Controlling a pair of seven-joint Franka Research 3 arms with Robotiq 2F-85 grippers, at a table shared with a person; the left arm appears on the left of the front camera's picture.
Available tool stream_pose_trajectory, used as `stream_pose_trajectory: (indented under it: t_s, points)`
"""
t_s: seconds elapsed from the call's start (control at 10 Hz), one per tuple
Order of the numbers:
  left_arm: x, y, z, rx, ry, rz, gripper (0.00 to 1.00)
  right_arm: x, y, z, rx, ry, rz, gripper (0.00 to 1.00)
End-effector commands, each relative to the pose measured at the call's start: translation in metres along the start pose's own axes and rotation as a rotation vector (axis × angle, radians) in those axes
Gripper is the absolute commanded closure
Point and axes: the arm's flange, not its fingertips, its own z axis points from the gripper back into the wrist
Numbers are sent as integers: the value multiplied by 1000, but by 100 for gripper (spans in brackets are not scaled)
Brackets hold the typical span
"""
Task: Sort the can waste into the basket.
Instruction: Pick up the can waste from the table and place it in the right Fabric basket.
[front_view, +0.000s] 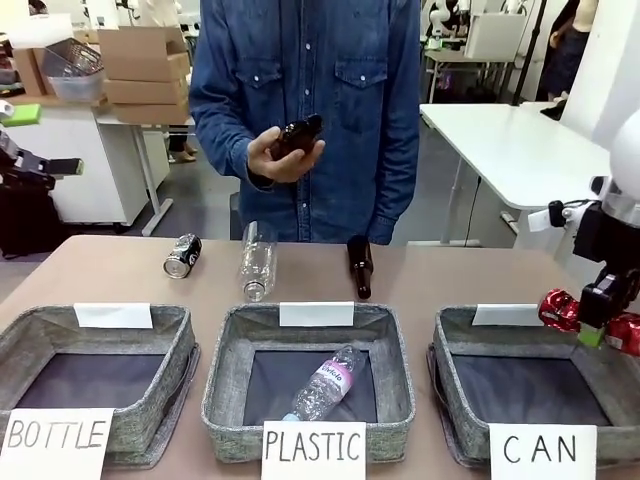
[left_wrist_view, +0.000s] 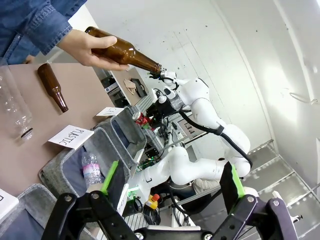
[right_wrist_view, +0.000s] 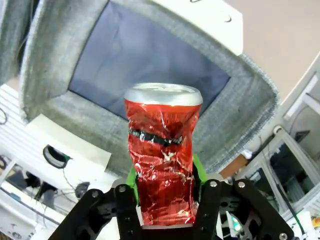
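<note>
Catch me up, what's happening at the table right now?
The right gripper holds a crushed red can over the CAN basket, not yet dropped in. The left gripper is open and holds nothing. The dark can lies on the table beyond the BOTTLE basket, with a clear plastic bottle and a brown bottle farther along. The person's hand holds a second brown bottle above the table.

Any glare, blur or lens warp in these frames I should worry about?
Front view: even light, sharp, CAN card legible; red can near the right edge. Left wrist view: strong wide-angle bend, white wall washed out, brown bottle crisp. Right wrist view: can's silver top glares, crumpled skin speckled with highlights; basket behind looks curved.
</note>
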Motion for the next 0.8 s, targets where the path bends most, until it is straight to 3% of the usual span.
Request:
stream_pose_trajectory:
  t_s: [0.0, 0.5, 0.6, 0.7]
  points:
    - [1, -1, -1, -20, -12, -22, 0, 5, -7, 3, -24, 5, 32, 0]
    - [1, -1, -1, -20, -12, -22, 0, 5, -6, -4, -2, -3, 34, 0]
    - [1, -1, -1, -20, -12, -22, 0, 6, -7, -2, 21, -31, 33, 0]
    - [1, -1, -1, -20, -12, -22, 0, 6, -11, 8, 107, -148, 30, 0]
